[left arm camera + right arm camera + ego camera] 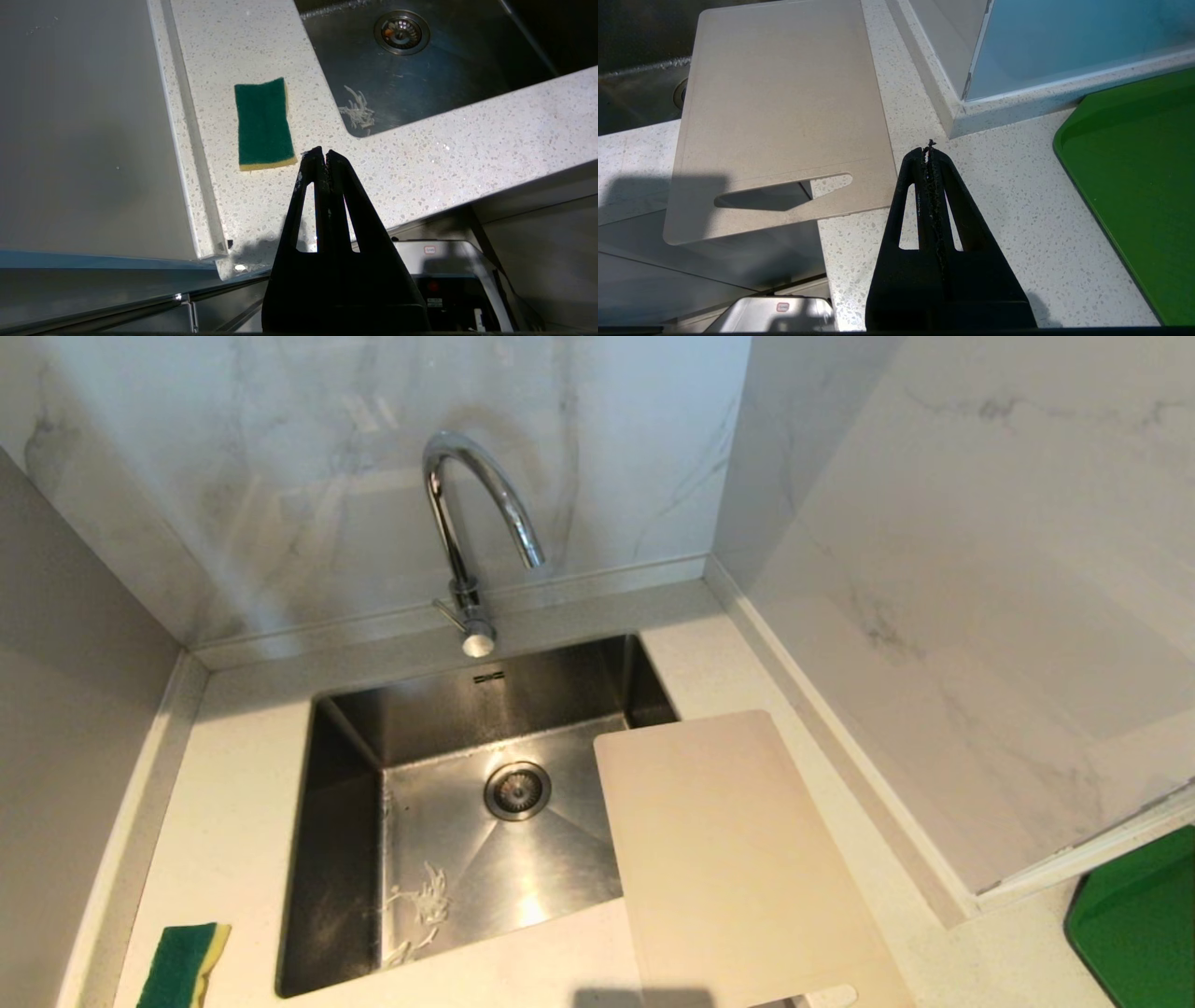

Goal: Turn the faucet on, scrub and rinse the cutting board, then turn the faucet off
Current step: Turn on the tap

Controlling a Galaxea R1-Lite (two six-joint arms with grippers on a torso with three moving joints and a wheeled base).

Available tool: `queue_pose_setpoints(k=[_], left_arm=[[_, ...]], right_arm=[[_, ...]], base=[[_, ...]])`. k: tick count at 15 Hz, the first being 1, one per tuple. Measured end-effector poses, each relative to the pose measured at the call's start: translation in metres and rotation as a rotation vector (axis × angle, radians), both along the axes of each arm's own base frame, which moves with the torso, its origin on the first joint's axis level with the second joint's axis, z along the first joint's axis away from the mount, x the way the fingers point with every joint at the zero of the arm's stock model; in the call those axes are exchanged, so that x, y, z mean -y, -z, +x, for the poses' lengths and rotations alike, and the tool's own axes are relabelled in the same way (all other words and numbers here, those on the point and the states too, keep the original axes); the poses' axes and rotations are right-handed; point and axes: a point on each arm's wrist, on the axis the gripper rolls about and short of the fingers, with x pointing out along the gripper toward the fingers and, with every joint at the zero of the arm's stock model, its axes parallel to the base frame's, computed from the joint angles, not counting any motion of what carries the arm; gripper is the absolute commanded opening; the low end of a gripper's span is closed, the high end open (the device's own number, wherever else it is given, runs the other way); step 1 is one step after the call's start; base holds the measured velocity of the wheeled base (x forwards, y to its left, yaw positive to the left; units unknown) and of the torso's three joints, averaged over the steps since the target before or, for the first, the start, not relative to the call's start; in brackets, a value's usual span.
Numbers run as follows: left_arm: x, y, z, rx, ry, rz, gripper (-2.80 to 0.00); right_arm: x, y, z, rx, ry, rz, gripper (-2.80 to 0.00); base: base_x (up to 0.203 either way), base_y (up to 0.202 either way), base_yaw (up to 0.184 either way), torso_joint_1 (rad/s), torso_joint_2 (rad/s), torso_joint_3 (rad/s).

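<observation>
The chrome gooseneck faucet [470, 537] stands behind the steel sink [355, 747], its side lever knob [478, 641] pointing forward; no water runs. The off-white cutting board [733, 859] lies flat on the counter to the sink's right, overlapping the sink's right rim, its slot handle [782, 193] overhanging the counter's front edge. A green-and-yellow sponge [182, 966] [264, 123] lies on the counter left of the sink. My left gripper [325, 152] hangs shut and empty above the counter's front edge near the sponge. My right gripper [930, 151] is shut and empty, just right of the board's handle end. Neither arm shows in the head view.
Marble walls [980, 569] close in behind and on the right; a grey panel [65, 709] stands on the left. A green slab [1139, 924] lies on the counter at far right. Pale scraps [420, 905] lie in the sink's front left corner.
</observation>
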Motion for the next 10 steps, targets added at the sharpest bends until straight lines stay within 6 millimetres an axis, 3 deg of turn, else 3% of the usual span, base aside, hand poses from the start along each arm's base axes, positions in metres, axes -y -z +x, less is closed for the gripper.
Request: queue_pose_setpoints(k=[5, 10], left_arm=[[0.0, -0.007, -0.003, 0.014, -0.006, 0.004, -2.8], [0.0, -0.085, -0.008, 0.104, 0.016, 0.039, -2.8]], right_arm=[[0.0, 0.0, 0.0, 0.0, 0.0, 0.0, -2.8], [0.0, 0.0, 0.0, 0.0, 0.0, 0.0, -2.8]], base=[[0.0, 0.0, 0.0, 0.0, 0.0, 0.0], [0.0, 0.0, 0.0, 0.0, 0.0, 0.0]])
